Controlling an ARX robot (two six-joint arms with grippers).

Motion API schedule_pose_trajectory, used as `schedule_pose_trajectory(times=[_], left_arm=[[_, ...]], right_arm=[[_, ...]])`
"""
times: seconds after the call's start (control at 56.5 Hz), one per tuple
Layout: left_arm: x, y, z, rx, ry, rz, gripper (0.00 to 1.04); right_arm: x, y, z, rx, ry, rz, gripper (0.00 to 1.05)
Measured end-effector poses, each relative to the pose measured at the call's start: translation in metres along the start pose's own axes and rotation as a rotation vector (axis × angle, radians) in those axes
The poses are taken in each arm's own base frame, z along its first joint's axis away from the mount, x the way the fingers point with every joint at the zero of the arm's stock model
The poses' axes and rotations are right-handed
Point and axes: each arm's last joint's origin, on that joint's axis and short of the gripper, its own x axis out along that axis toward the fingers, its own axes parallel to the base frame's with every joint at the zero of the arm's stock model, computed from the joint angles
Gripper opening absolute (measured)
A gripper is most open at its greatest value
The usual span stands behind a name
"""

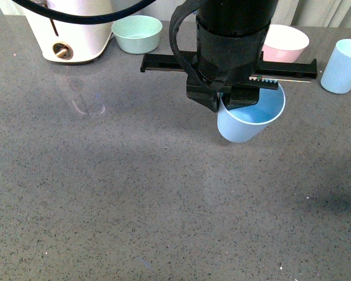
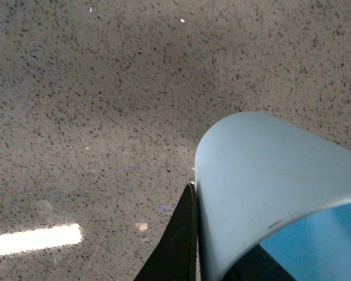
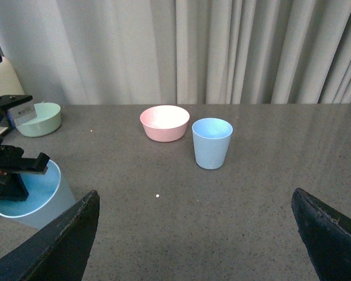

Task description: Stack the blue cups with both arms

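**Desk:** What did the grey table [image 1: 105, 193] show, biggest thing first?

**Photographer:** The left arm [image 1: 234, 35] hung over its middle. The left gripper [image 1: 237, 99] was clamped on the rim of one blue cup [image 1: 248, 120], one finger inside and one outside. That held cup was tilted rather than upright. From these angles I could not tell whether its base had cleared the table.

**Desk:** And the partner cup?

**Photographer:** The second cup [image 1: 344, 65] stood upright, mouth up, at the far right. It was well apart from the held cup and just right of the pink bowl [image 1: 285, 43].

**Desk:** Which arm was better placed for it?

**Photographer:** The right, in my judgement. The right gripper [image 3: 199, 234] had its fingers [image 3: 64, 240] spread wide and held nothing, and the wrist view showed the second cup ahead of it, roughly between them. For the left arm, stacking meant carrying its cup right and farther back, then levelling it above that open mouth.
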Motion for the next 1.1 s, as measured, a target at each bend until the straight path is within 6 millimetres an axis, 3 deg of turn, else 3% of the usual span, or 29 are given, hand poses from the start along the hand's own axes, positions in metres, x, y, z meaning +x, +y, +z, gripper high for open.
schedule_pose_trajectory(times=[1.098], left_arm=[[0.046,0.006,0.022,-0.066,0.059,0.043,0.02]], right_arm=[[0.0,0.0,0.0,0.0,0.0,0.0,0.96]])
